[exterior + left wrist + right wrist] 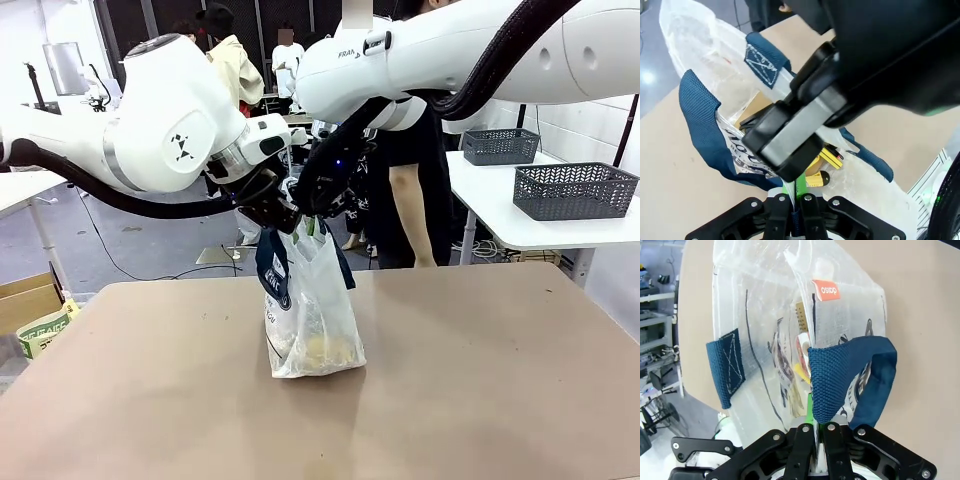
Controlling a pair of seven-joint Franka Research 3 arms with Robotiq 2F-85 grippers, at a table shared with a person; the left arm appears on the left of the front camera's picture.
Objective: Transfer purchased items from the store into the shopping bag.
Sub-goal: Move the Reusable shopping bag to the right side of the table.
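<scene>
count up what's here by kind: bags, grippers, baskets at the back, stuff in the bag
shopping bag: 1
grippers, both shut on the bag's top: 2 (left gripper, right gripper)
grey baskets on the white side table: 2
purchased items inside the bag: yellowish, too unclear to count
total: 5, leaving out the items in the bag

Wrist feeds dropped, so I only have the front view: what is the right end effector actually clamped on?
Observer: The right end effector is shut on the plastic top edge of the bag.
Operator: And the left one?
Observer: The left end effector is shut on the bag's top edge; strap or plastic, I can't tell.
Operator: Can you see inside?
Observer: Yes, yellow items with black and red markings lie inside the open mouth.
</scene>
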